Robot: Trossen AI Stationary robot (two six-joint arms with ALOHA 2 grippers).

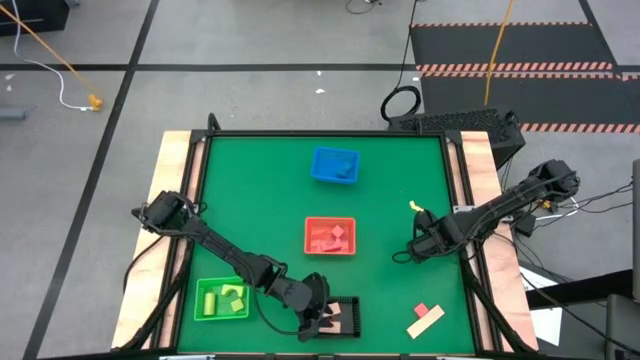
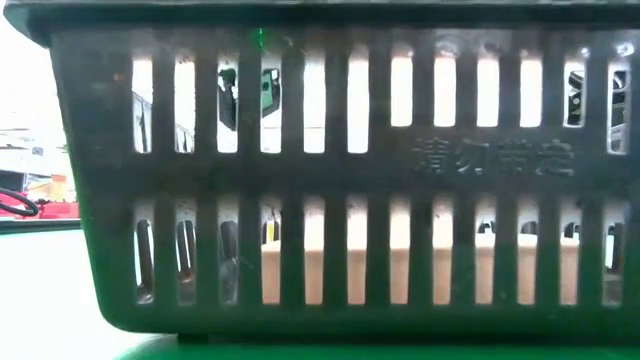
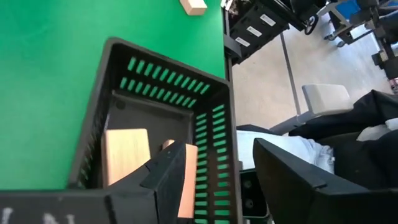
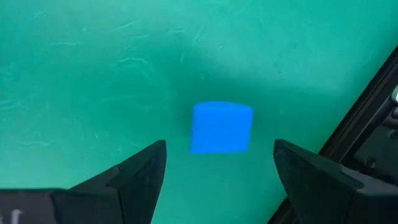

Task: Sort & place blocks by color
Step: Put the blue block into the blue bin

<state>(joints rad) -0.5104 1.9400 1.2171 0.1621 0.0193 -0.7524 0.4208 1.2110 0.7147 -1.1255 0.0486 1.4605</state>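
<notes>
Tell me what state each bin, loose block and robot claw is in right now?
Black bin: holds tan blocks.
Green bin: holds yellow blocks.
Red bin: holds pink blocks.
Blue bin: holds blue pieces.
Blue cube: loose on table.
Left gripper: open, over black bin.
Right gripper: open above blue cube.

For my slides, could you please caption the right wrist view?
Right gripper, fingers open, hovers over a small blue cube-shaped block lying on the green table mat.
</notes>
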